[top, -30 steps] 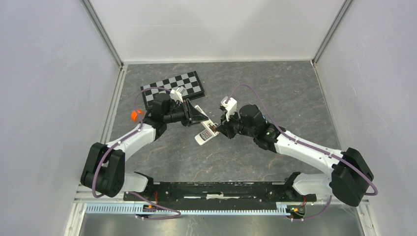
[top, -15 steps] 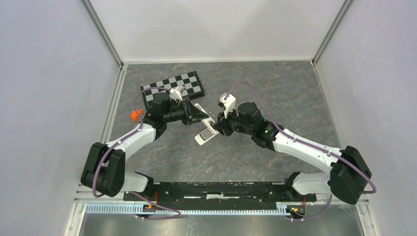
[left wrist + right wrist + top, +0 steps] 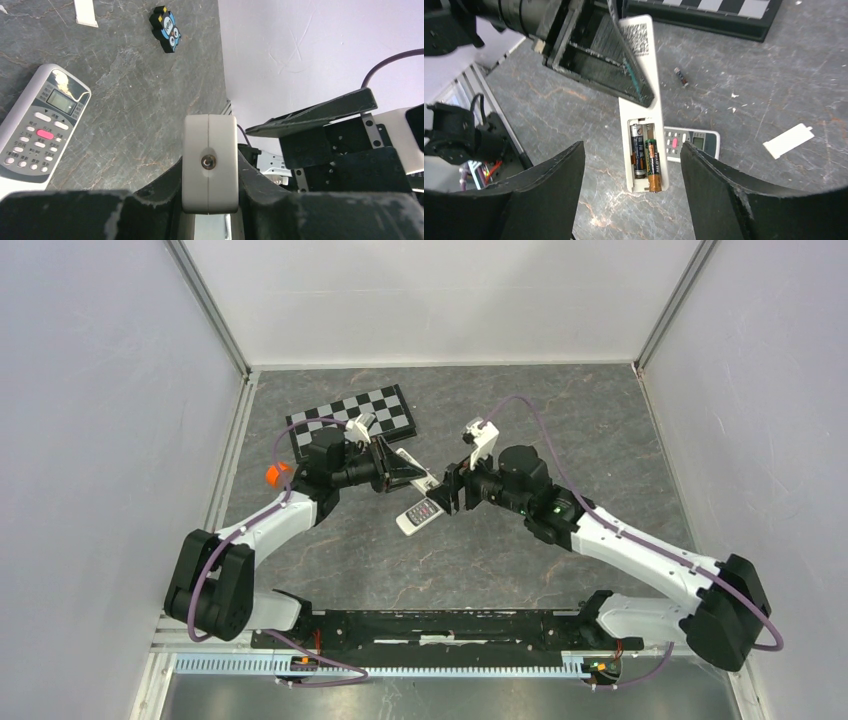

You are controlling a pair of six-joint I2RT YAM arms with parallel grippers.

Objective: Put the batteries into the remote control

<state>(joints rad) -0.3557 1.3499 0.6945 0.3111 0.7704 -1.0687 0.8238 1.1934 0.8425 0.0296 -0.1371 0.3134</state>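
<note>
The remote control (image 3: 642, 60), a slim white bar, is held above the table by my left gripper (image 3: 210, 181), which is shut on it; its end face (image 3: 210, 160) shows in the left wrist view. Two batteries lie side by side in its open back recess: a dark blue one (image 3: 638, 149) and a green-and-orange one (image 3: 653, 167) whose orange end overhangs the recess's end wall. My right gripper (image 3: 632, 146) stands open just in front of that end, touching nothing. In the top view the remote control (image 3: 416, 470) sits between the left gripper (image 3: 402, 472) and the right gripper (image 3: 447, 490).
A grey-white remote with buttons (image 3: 420, 514) lies on the table under the held one. A loose white cover strip (image 3: 788, 141), a black-and-blue gadget (image 3: 166, 29), a small dark bit (image 3: 680, 76), a checkerboard (image 3: 350, 422) and an orange piece (image 3: 271, 476) lie around.
My right gripper has opened and risen from the remote control's end, leaving the green-and-orange battery in the recess. The left arm has held still.
</note>
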